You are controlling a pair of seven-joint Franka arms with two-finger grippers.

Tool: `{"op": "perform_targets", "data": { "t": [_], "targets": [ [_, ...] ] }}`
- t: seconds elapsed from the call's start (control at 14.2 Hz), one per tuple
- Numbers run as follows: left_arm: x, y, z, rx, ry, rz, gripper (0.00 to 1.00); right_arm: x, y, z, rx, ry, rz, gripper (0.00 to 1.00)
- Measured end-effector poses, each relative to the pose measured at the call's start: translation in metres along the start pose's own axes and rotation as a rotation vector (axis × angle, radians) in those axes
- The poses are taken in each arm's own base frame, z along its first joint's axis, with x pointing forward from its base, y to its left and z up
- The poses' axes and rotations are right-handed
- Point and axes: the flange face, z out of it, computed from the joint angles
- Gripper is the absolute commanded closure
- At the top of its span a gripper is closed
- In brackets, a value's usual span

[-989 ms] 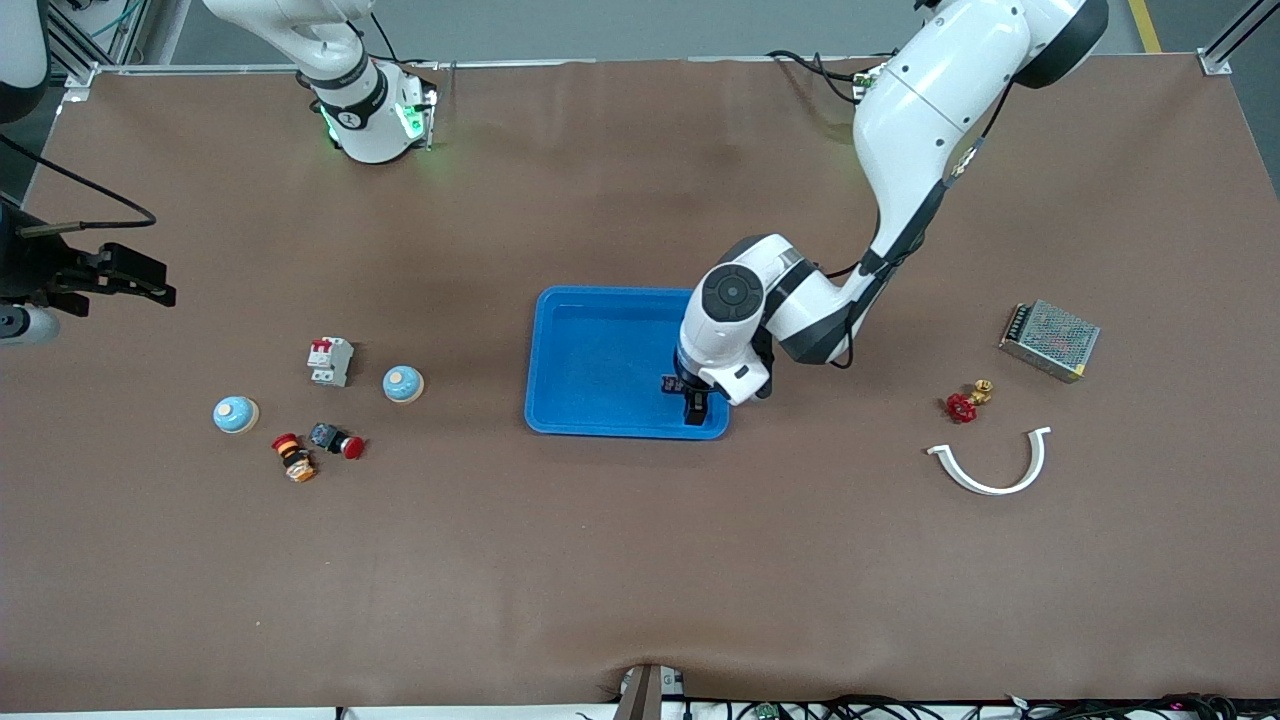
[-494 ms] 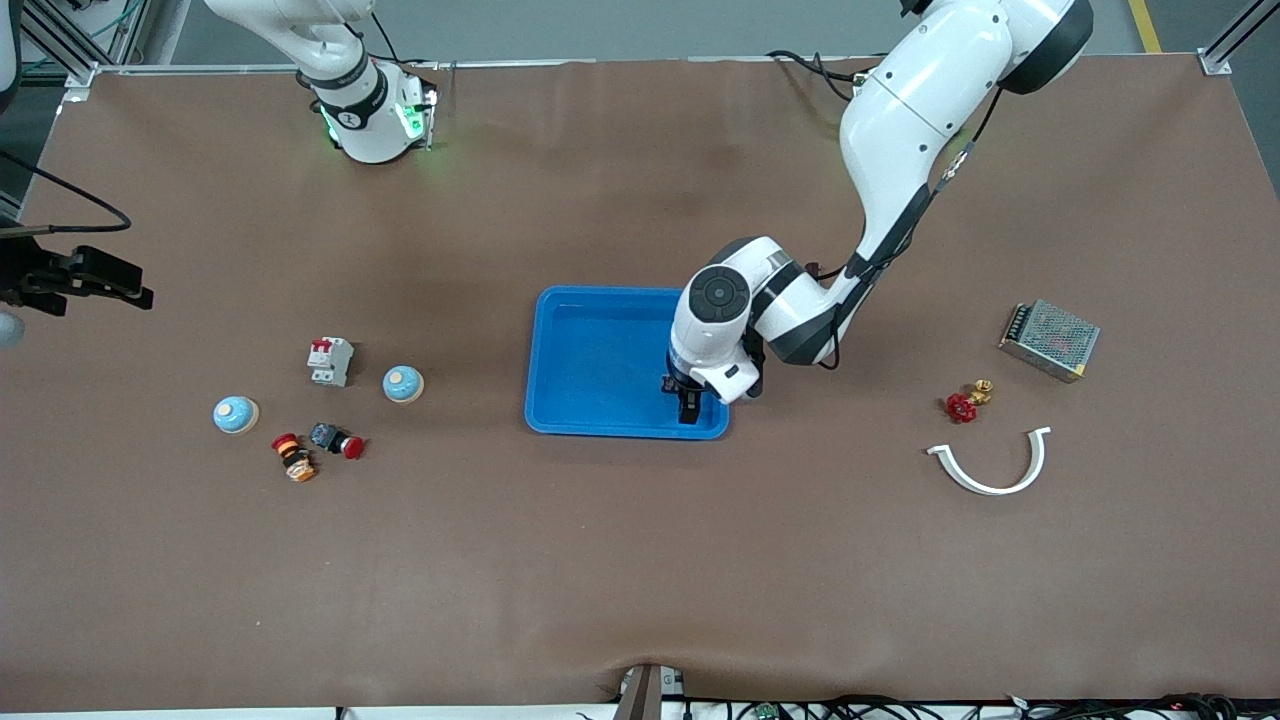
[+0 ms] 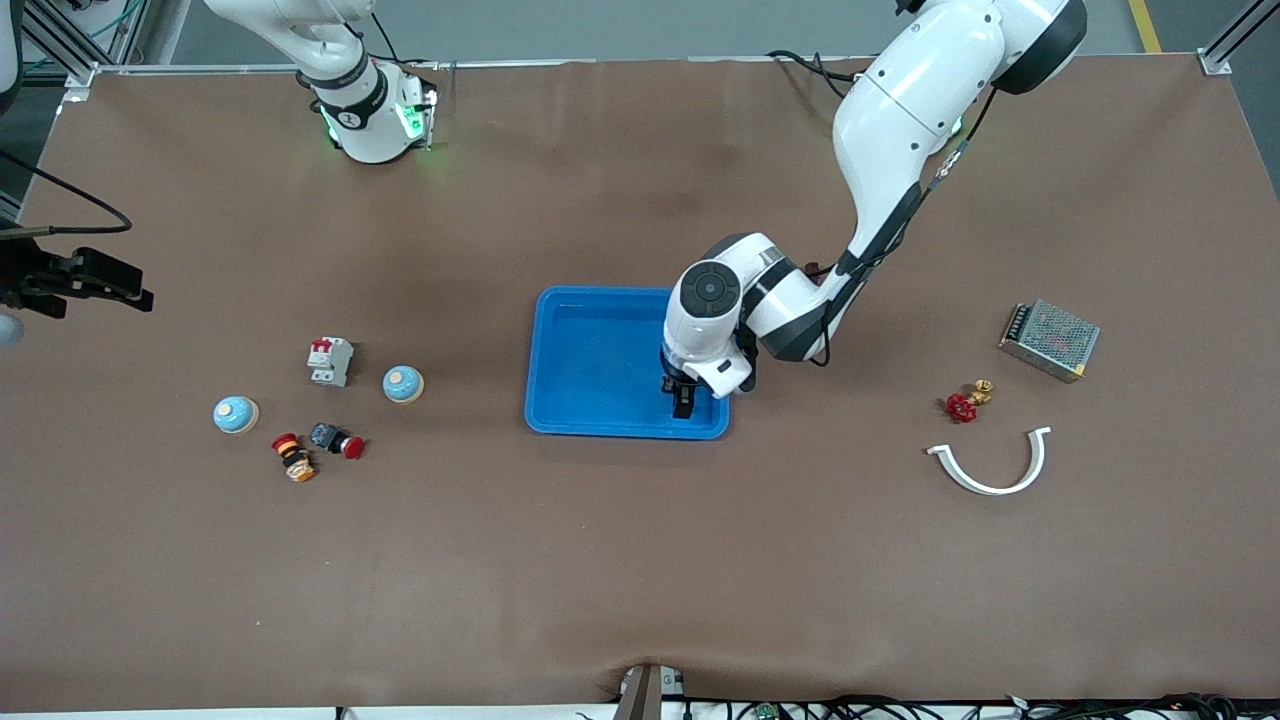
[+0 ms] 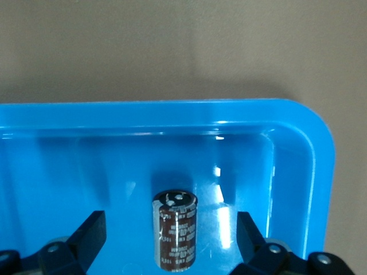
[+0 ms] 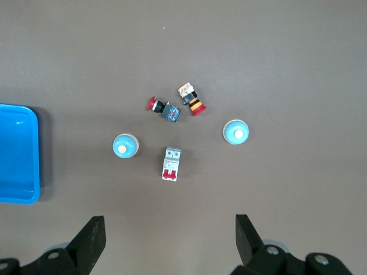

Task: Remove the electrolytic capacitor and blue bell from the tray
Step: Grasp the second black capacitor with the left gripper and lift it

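A dark brown capacitor (image 4: pixel 175 229) stands upright in the blue tray (image 3: pixel 590 360), close to the tray's corner toward the left arm's end and nearer the front camera. My left gripper (image 3: pixel 683 400) hangs over it, open, with a finger on each side and a gap to both. In the front view the hand hides the capacitor. Two light blue bells sit on the table toward the right arm's end, one bell (image 3: pixel 403 383) closer to the tray and the other bell (image 3: pixel 236 414) farther from it. My right gripper (image 3: pixel 135 290) is open and empty, high over the table's edge at that end.
Around the bells lie a white circuit breaker (image 3: pixel 330 360), a red push button (image 3: pixel 337 440) and an orange-black button (image 3: pixel 294 458). Toward the left arm's end are a metal power supply (image 3: pixel 1049 340), a red valve (image 3: pixel 965 403) and a white curved clip (image 3: pixel 990 465).
My left gripper has shifted slightly over the tray, toward the right arm's end. My right gripper drew back toward the table's edge, then held still.
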Motion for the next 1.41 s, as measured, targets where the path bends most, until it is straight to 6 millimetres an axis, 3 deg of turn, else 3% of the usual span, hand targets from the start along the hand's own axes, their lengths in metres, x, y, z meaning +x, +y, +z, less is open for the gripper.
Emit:
{"op": "perform_targets", "data": {
  "t": [0.64,0.78,0.99,1.13,1.27,1.41],
  "targets": [
    [-0.003,-0.003,0.006,0.009,0.002,-0.013,0.00,0.005,0.001,0.005,-0.003,0.017,0.011,0.00],
    [-0.006,-0.006,0.007,0.009,0.003,-0.007,0.22,0.006,0.001,0.011,-0.003,0.014,0.012,0.00],
    [-0.011,-0.010,0.007,0.010,0.004,0.001,0.75,0.006,0.002,0.016,-0.004,0.021,0.019,0.00],
    [-0.011,-0.009,0.007,0.009,0.005,0.001,0.77,0.002,0.008,0.017,-0.004,0.037,0.031,0.00],
    [-0.010,-0.009,0.007,0.003,0.009,0.006,1.00,-0.002,0.014,0.017,-0.004,0.044,0.040,0.00],
    [-0.010,-0.008,0.006,0.007,0.019,0.007,1.00,-0.003,0.014,0.017,-0.003,0.044,0.042,0.00]
  ]
}}
